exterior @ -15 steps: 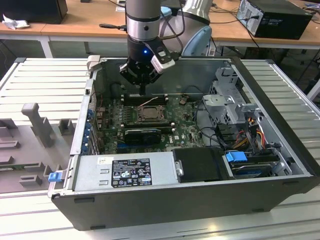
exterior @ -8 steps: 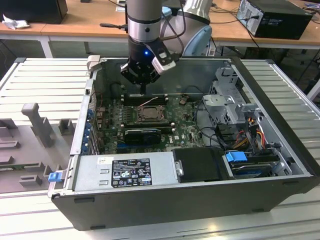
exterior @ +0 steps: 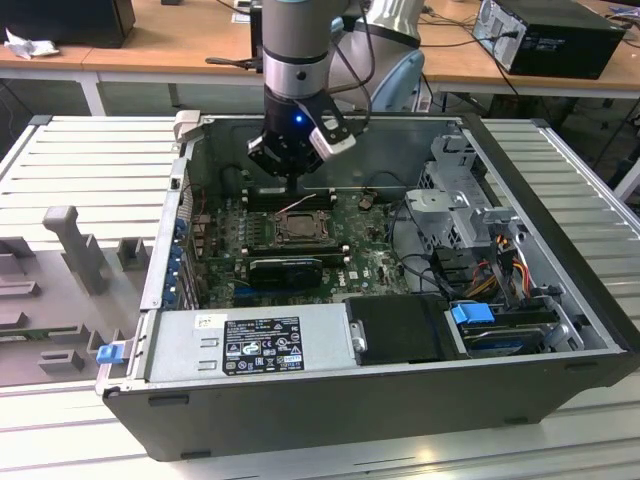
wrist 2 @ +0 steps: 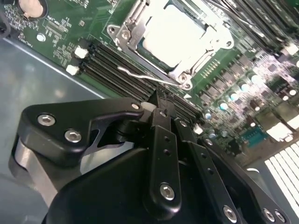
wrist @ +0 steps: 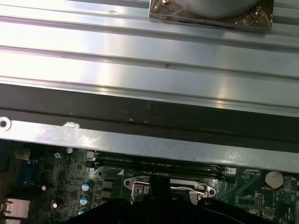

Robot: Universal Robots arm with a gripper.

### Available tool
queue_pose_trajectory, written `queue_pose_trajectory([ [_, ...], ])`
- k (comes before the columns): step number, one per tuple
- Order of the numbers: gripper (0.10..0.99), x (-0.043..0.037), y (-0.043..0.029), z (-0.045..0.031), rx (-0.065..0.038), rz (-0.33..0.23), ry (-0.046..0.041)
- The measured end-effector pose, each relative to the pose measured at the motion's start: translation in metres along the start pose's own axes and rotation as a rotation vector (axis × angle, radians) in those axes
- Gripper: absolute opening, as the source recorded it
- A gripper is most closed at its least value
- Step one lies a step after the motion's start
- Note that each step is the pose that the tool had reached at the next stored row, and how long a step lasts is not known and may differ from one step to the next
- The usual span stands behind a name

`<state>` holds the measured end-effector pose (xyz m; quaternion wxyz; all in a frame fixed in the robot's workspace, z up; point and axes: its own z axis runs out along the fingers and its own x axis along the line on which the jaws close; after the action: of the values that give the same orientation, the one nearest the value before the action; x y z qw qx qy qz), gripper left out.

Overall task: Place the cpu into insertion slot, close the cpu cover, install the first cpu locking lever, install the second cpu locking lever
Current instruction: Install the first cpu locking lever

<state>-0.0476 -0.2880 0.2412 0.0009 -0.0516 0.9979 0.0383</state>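
Note:
The cpu (wrist 2: pixel 175 35) lies flat in the insertion slot (exterior: pixel 297 227) as a pale square on the green board. The cpu cover (wrist 2: pixel 125 33), a silvery frame, lies down around it, with the chip showing through its window. A thin wire locking lever (wrist 2: pixel 140 76) runs along the socket's edge, its free end sticking out over the black memory slots (wrist 2: pixel 110 65). My gripper (wrist 2: pixel 159 100) hangs just beside that lever with its fingers shut and nothing seen between them. In the exterior view the gripper (exterior: pixel 290 178) sits above the far edge of the socket.
The board lies inside an open computer case (exterior: pixel 330 395). A power supply (exterior: pixel 250 345) fills the near side, and a drive cage (exterior: pixel 460 190) with cables (exterior: pixel 490 260) stands at the exterior view's right. The case wall (wrist: pixel 140 144) is close behind the gripper. A grey fixture (exterior: pixel 75 245) stands outside.

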Motion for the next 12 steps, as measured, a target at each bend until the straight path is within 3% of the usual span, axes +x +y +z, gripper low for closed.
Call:
queue_pose_trajectory([
  [3, 0.106, -0.0060, -0.0010, 0.0059, 0.000, 0.000, 0.0000],
  [12, 0.106, -0.0133, -0.0015, 0.0098, -0.005, 0.000, -0.0005],
])
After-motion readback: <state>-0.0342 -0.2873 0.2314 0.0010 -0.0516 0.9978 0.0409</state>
